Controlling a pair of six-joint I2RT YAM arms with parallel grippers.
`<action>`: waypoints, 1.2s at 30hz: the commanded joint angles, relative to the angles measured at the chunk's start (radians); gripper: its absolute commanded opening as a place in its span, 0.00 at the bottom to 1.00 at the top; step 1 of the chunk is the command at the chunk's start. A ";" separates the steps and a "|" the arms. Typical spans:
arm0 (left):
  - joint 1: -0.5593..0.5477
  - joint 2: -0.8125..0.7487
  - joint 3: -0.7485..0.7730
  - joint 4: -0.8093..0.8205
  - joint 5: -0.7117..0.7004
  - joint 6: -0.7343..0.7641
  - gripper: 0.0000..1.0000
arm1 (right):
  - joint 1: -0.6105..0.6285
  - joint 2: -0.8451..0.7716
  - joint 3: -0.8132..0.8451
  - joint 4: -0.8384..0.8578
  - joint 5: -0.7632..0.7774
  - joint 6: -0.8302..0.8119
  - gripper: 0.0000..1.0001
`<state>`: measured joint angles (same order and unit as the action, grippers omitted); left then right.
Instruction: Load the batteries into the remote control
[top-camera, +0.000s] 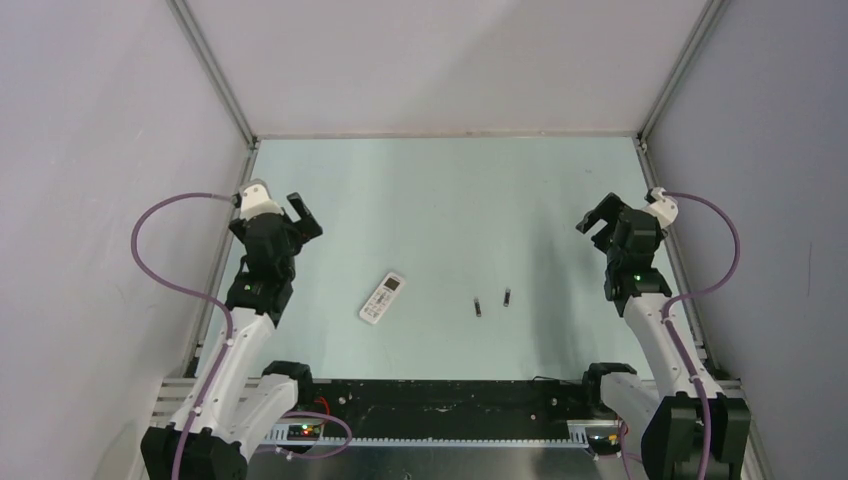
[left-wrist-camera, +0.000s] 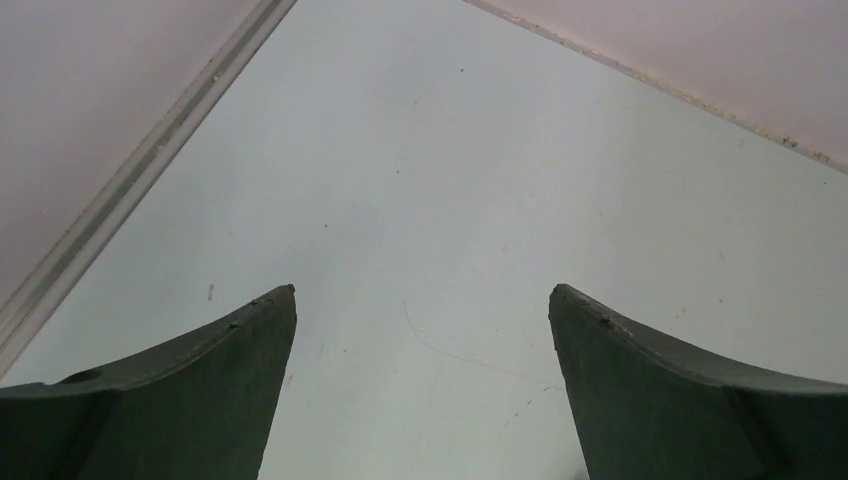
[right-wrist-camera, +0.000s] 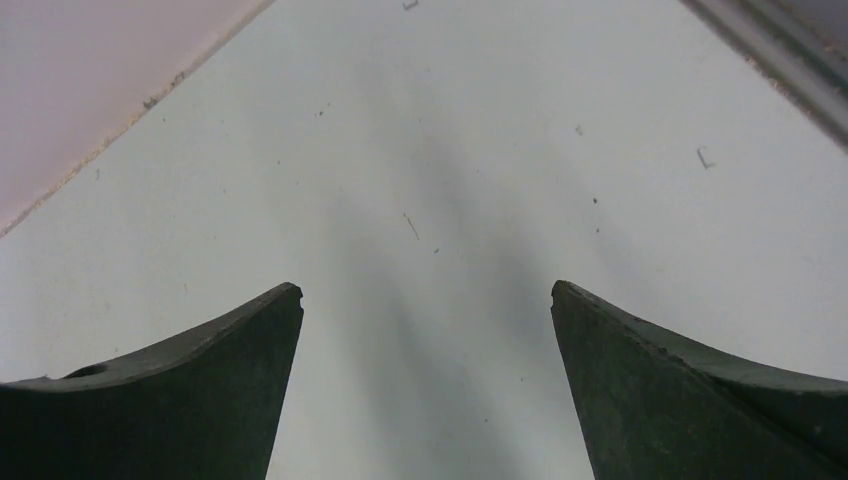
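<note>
A pale green tabletop (top-camera: 450, 200) sits between plain grey walls (top-camera: 90, 150). The left gripper (top-camera: 303, 216) and the right gripper (top-camera: 596, 222) hang over bare surface at opposite sides, fingers spread wide and holding nothing. Between them the slim white rectangular remote control (top-camera: 381, 298) lies tilted, face up. Two tiny dark cylindrical batteries (top-camera: 478, 307) lie side by side to its right, apart from it.
</note>
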<state>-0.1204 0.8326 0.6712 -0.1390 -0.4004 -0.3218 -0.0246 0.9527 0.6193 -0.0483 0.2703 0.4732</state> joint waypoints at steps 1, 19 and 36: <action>-0.002 -0.010 0.002 -0.006 0.003 -0.076 1.00 | -0.008 0.015 0.021 -0.014 -0.039 0.048 0.99; -0.240 0.232 0.012 -0.033 0.361 0.063 1.00 | 0.017 0.045 0.020 -0.114 -0.197 0.084 0.99; -0.500 0.579 0.132 -0.259 0.353 0.140 0.99 | 0.082 -0.012 -0.066 -0.176 -0.202 0.103 1.00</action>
<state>-0.6060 1.3655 0.7540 -0.3347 -0.0475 -0.1825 0.0525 0.9630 0.5598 -0.2138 0.0784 0.5655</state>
